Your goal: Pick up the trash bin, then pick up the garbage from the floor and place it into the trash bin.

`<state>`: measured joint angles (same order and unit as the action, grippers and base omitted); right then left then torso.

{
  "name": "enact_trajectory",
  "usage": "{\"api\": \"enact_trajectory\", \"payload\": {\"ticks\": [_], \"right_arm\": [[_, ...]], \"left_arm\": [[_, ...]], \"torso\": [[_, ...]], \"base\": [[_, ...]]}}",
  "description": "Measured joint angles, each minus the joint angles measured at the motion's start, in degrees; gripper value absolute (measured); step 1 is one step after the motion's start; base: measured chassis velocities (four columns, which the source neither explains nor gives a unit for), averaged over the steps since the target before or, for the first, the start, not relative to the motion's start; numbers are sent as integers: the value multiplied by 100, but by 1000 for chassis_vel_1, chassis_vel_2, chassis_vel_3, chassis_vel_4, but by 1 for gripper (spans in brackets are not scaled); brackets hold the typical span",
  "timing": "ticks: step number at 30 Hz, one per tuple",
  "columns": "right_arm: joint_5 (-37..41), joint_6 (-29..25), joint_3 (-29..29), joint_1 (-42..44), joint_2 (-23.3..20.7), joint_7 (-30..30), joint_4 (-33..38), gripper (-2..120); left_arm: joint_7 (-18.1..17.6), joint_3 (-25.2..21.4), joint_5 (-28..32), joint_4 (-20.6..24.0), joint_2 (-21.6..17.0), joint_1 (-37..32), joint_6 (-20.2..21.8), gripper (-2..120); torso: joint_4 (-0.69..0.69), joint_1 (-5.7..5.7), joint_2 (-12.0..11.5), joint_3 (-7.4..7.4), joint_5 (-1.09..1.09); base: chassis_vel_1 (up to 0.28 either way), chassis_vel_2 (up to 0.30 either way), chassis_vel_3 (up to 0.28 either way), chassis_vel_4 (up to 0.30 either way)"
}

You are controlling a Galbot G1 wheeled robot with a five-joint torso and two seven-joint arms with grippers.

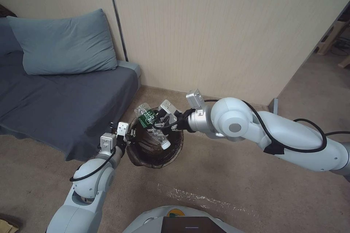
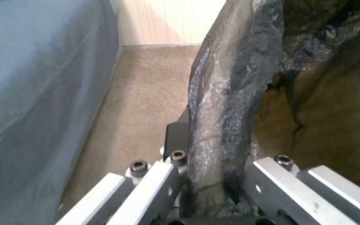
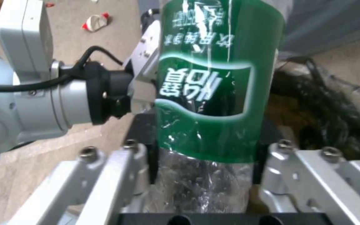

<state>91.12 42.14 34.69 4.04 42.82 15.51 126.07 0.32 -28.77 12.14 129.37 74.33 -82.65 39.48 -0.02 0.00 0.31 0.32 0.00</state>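
Head view: left tool [image 1: 128, 139] clamped on bin [image 1: 155, 153] rim by sofa [image 1: 54, 105]; right tool [image 1: 158, 123] releases bottle [image 1: 147, 118] above bin mouth
L wrist view: fingers [image 2: 176, 137] pinch liner [image 2: 230, 103], bin on carpet [image 2: 142, 93]
R wrist view: fingers [image 3: 140, 162] opening around bottle [image 3: 213, 93]; cup [image 3: 96, 22] on floor beyond

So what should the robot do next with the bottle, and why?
Probably keep opening the right gripper and let go. It has the green bottle right over the mouth of the bin, cap end already tipped inside, while the left gripper clamps the bin's rim, so it should drop in.
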Motion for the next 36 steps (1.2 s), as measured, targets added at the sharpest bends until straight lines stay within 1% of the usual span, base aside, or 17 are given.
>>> {"api": "enact_trajectory", "payload": {"ticks": [1,2,6,7,9,10,11,12,13,14,16,23,26,30,32,34,36], "right_arm": [[0,0,-3,0,-9,7,0,43],[0,0,-3,0,-9,7,0,43],[-61,0,0,38,-52,11,3,64],[-61,0,0,38,-52,11,3,64],[-81,0,6,50,-30,18,-32,73],[-81,0,6,50,-30,18,-32,73],[-84,0,7,51,-5,18,-50,80],[-84,0,10,51,9,19,-55,84],[-84,0,10,51,9,19,-55,84],[-84,0,22,44,26,18,-59,90],[-52,0,25,19,43,22,-57,98],[-28,0,28,3,1,39,11,100],[-19,0,-113,9,-64,65,78,100],[277,-12,-875,-36,-271,290,271,100],[300,-18,-949,-36,-296,318,284,100],[371,-56,-1216,-13,-396,427,323,100],[371,-56,-1216,-13,-396,427,323,100]], "left_arm": [[0,3,0,0,1,1,1,2],[0,3,0,0,1,1,1,2],[3,11,4,-1,-25,5,3,2],[3,11,4,-1,-25,5,3,2],[5,9,6,-4,-34,5,3,2],[5,9,6,-4,-34,5,3,2],[7,8,7,-4,-35,5,4,2],[7,8,6,-4,-35,5,6,2],[7,8,6,-4,-35,5,6,2],[7,9,-1,-4,-37,2,8,2],[-5,11,-10,-4,-41,0,9,2],[-20,14,-15,2,-45,4,34,2],[-22,13,-14,4,-49,5,35,2],[-31,-10,-9,15,-75,-2,35,2],[-32,-11,-9,15,-74,-1,34,2],[-33,-16,-9,15,-71,1,30,2],[-33,-16,-9,15,-71,1,30,2]], "torso": [[0,0,0,0,0],[0,0,0,0,0],[-1,0,0,0,0],[-1,0,0,0,0],[0,0,0,0,0],[0,0,0,0,0],[0,0,0,0,0],[0,0,0,0,0],[0,0,0,0,0],[0,0,0,0,0],[0,0,0,0,0],[0,0,0,0,0],[0,0,0,0,0],[1,0,0,0,0],[1,0,0,0,0],[1,0,0,0,0],[1,0,0,0,0]], "base": [[0,0,0,0],[0,0,0,0],[0,0,0,0],[0,0,0,0],[0,0,0,0],[0,0,0,0],[0,0,0,0],[0,0,0,0],[0,0,0,0],[0,0,0,0],[0,0,0,0],[0,0,0,0],[0,0,0,0],[0,0,0,0],[0,0,0,0],[0,0,0,0],[0,0,0,0]]}}
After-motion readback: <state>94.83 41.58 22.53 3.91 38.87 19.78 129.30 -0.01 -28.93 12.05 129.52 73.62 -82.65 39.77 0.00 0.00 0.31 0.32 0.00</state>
